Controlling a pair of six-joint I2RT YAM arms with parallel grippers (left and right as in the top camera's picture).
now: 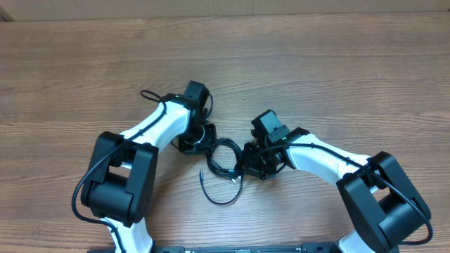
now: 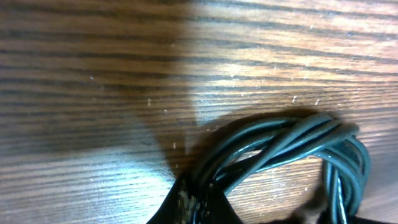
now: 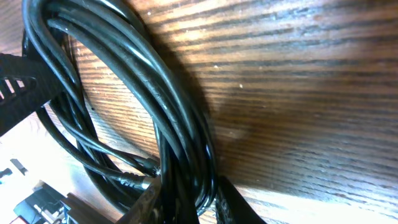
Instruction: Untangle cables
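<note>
The cables (image 1: pixel 223 160) lie as a small black tangle on the wooden table between my two grippers, with one loose loop trailing toward the front (image 1: pixel 221 199). My left gripper (image 1: pixel 204 138) is at the tangle's upper left. In the left wrist view its tips (image 2: pixel 200 205) are shut on strands of the twisted bundle (image 2: pixel 280 146). My right gripper (image 1: pixel 248 160) is at the tangle's right side. In the right wrist view the thick bundle (image 3: pixel 177 124) runs between its fingers (image 3: pixel 148 205), which press on it. A silver-tipped plug end (image 3: pixel 144 182) lies beside them.
The wooden table (image 1: pixel 330 70) stretches wide behind the arms to its far edge (image 1: pixel 225 15). Both arm bases (image 1: pixel 116 179) stand along the front edge. A thicker black wire (image 1: pixel 150 94) loops off the left arm.
</note>
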